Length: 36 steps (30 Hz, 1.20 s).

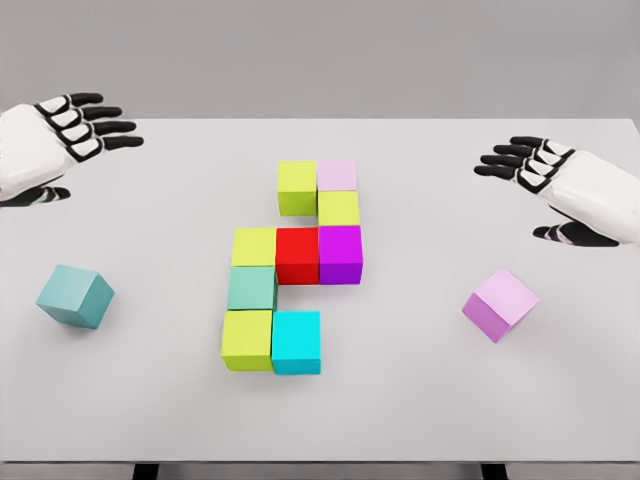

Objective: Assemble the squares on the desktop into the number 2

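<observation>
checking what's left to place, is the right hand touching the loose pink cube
Apart. The head view shows bare table between the right hand, fingers spread, and the loose pink cube, which lies nearer the camera.

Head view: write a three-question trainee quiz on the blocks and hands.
1. True or false: the red cube touches the magenta cube.
2. Which loose block lies nearer the right hand?
A. teal block
B. lilac block
C. cyan cube
3. Fill in: the left hand holds ____.

Key:
1. True; they sit side by side in the middle row.
2. B; it lies apart from the figure, tilted, at the table's right.
3. Nothing; its fingers are spread above the table.
</observation>
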Tool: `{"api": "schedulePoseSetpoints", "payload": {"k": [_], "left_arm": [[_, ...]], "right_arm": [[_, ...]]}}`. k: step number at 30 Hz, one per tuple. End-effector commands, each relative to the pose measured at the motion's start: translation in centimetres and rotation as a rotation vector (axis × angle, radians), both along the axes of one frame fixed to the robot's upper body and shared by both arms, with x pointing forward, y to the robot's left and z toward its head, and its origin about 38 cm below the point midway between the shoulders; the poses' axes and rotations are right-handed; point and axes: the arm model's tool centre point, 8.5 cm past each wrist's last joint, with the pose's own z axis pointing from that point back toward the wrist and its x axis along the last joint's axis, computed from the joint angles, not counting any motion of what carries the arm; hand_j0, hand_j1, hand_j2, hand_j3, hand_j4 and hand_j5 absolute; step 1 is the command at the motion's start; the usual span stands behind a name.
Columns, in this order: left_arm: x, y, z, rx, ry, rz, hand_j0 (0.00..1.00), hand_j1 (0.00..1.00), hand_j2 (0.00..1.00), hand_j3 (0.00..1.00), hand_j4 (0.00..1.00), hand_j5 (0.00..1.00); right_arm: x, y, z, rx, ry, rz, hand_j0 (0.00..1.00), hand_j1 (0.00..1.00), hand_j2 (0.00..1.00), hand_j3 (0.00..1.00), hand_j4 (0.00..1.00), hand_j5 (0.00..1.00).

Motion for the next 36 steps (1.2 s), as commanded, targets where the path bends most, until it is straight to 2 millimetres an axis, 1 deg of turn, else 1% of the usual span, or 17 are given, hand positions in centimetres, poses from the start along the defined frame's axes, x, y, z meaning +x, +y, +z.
{"api": "schedulePoseSetpoints", "payload": {"k": [1, 7, 9, 10, 11, 12, 14, 16, 18, 20, 21, 23, 24, 26, 28, 31, 36], "left_arm": [[-0.3, -0.8, -0.1, -0.009, 0.002, -0.026, 1.0, 1.0, 1.0, 1.0, 1.0, 1.0], [-0.4, -1.4, -0.4, -0.021, 0.007, -0.039, 1.0, 1.0, 1.0, 1.0, 1.0, 1.0], [-0.4, -1.1, -0.3, -0.014, 0.006, -0.035, 1.0, 1.0, 1.0, 1.0, 1.0, 1.0], [-0.4, -1.1, -0.3, -0.011, 0.008, -0.035, 1.0, 1.0, 1.0, 1.0, 1.0, 1.0], [-0.5, -1.1, -0.3, -0.007, 0.01, -0.034, 1.0, 1.0, 1.0, 1.0, 1.0, 1.0], [-0.5, -1.1, -0.3, -0.005, 0.01, -0.034, 1.0, 1.0, 1.0, 1.0, 1.0, 1.0], [-0.5, -1.2, -0.7, -0.002, 0.019, -0.037, 1.0, 1.0, 1.0, 1.0, 1.0, 1.0], [-0.5, -1.1, -0.9, 0.005, 0.03, -0.037, 1.0, 1.0, 1.0, 1.0, 1.0, 1.0], [-0.8, -0.1, -0.3, 0.047, 0.041, -0.024, 1.0, 1.0, 1.0, 1.0, 1.0, 1.0], [-0.9, 0.3, 0.0, 0.07, 0.041, -0.017, 1.0, 1.0, 1.0, 1.0, 1.0, 1.0], [-1.0, 0.5, 0.2, 0.079, 0.04, -0.013, 1.0, 1.0, 1.0, 1.0, 1.0, 1.0], [-1.1, 0.9, 0.7, 0.101, 0.036, -0.007, 1.0, 1.0, 1.0, 1.0, 1.0, 1.0], [-1.1, 1.0, 1.0, 0.107, 0.034, -0.004, 1.0, 1.0, 1.0, 1.0, 1.0, 1.0], [-1.3, 1.3, 1.3, 0.071, 0.06, -0.001, 1.0, 1.0, 1.0, 1.0, 1.0, 1.0], [-1.5, 1.6, 1.2, 0.044, 0.089, 0.004, 1.0, 1.0, 1.0, 1.0, 1.0, 1.0], [-1.9, 2.2, 1.1, 0.042, 0.125, 0.015, 1.0, 1.0, 1.0, 1.0, 1.0, 1.0], [-2.4, 3.1, 1.3, 0.061, 0.17, 0.035, 1.0, 1.0, 1.0, 1.0, 1.0, 1.0]], "right_arm": [[0.0, 0.0, 0.1, 0.006, -0.001, -0.001, 1.0, 1.0, 1.0, 1.0, 1.0, 1.0], [0.3, 0.4, 0.6, 0.038, -0.017, 0.005, 1.0, 1.0, 1.0, 1.0, 1.0, 1.0], [0.9, 0.6, 2.1, 0.044, -0.056, 0.014, 1.0, 1.0, 1.0, 1.0, 1.0, 1.0], [1.0, 0.9, 2.2, 0.051, -0.053, 0.026, 1.0, 1.0, 1.0, 1.0, 1.0, 1.0], [0.8, 1.6, 1.2, 0.054, -0.019, 0.049, 1.0, 1.0, 1.0, 1.0, 1.0, 1.0], [0.7, 1.6, 1.1, 0.052, -0.006, 0.055, 1.0, 1.0, 1.0, 1.0, 1.0, 1.0], [0.7, 1.3, 1.4, 0.056, -0.006, 0.053, 1.0, 1.0, 1.0, 1.0, 1.0, 1.0], [1.0, 1.4, 2.1, 0.011, -0.018, 0.06, 1.0, 1.0, 1.0, 1.0, 1.0, 1.0], [1.6, 1.1, 2.3, -0.177, 0.005, 0.053, 1.0, 1.0, 1.0, 1.0, 1.0, 1.0], [1.6, 0.7, 2.8, -0.256, 0.03, 0.052, 1.0, 1.0, 1.0, 1.0, 1.0, 1.0], [1.6, 0.5, 2.7, -0.296, 0.056, 0.05, 1.0, 1.0, 1.0, 1.0, 1.0, 1.0], [1.4, 0.6, 1.2, -0.364, 0.122, 0.062, 1.0, 1.0, 1.0, 1.0, 1.0, 1.0], [1.2, 0.3, 1.1, -0.392, 0.139, 0.062, 1.0, 1.0, 1.0, 1.0, 1.0, 1.0], [1.0, -0.8, 1.7, -0.441, 0.144, 0.042, 1.0, 1.0, 1.0, 1.0, 1.0, 1.0], [0.9, -1.3, 2.0, -0.46, 0.148, 0.035, 1.0, 1.0, 1.0, 1.0, 1.0, 1.0], [0.7, -1.2, 1.6, -0.448, 0.161, 0.042, 1.0, 1.0, 1.0, 1.0, 1.0, 1.0], [0.3, -0.1, -0.5, -0.42, 0.216, 0.084, 1.0, 1.0, 1.0, 1.0, 1.0, 1.0]]}}
